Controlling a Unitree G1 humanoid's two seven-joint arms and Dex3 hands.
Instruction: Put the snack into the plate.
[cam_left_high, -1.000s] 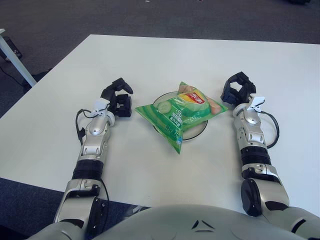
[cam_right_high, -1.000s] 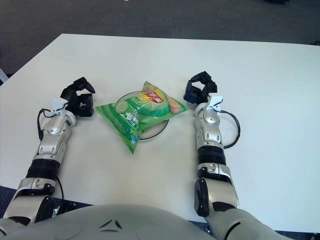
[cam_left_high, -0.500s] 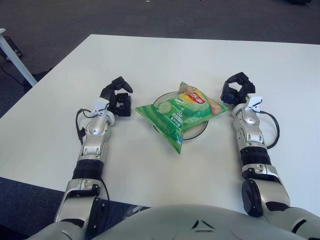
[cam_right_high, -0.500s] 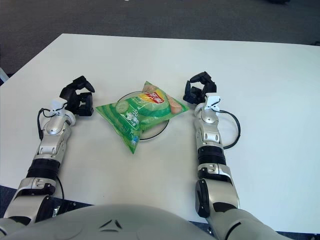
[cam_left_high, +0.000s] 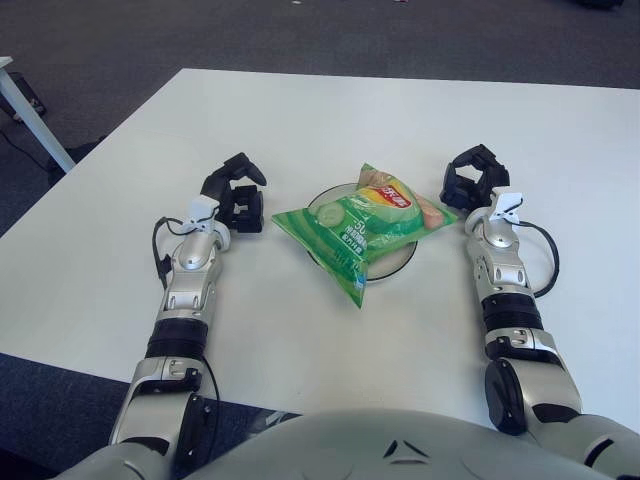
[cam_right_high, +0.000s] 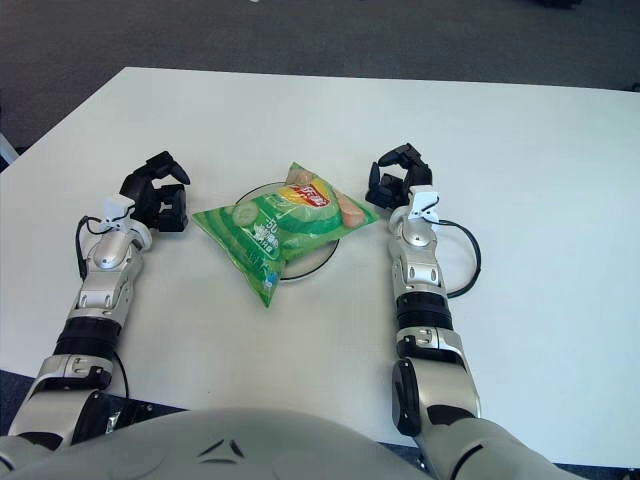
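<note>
Snack (cam_left_high: 360, 225) on plate (cam_left_high: 400, 262), hands apart from it

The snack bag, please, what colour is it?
The snack bag is mostly green with a red-and-yellow logo, clearest in the left eye view.

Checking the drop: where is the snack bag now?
The snack bag lies on the plate at the table's centre, overhanging its left rim, between the left hand and the right hand.

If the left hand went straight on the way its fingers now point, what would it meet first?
The left hand points right, toward the green snack bag lying across the plate. Only bare table shows between them, so it would probably meet the bag's near corner first, though heights are unclear.
</note>
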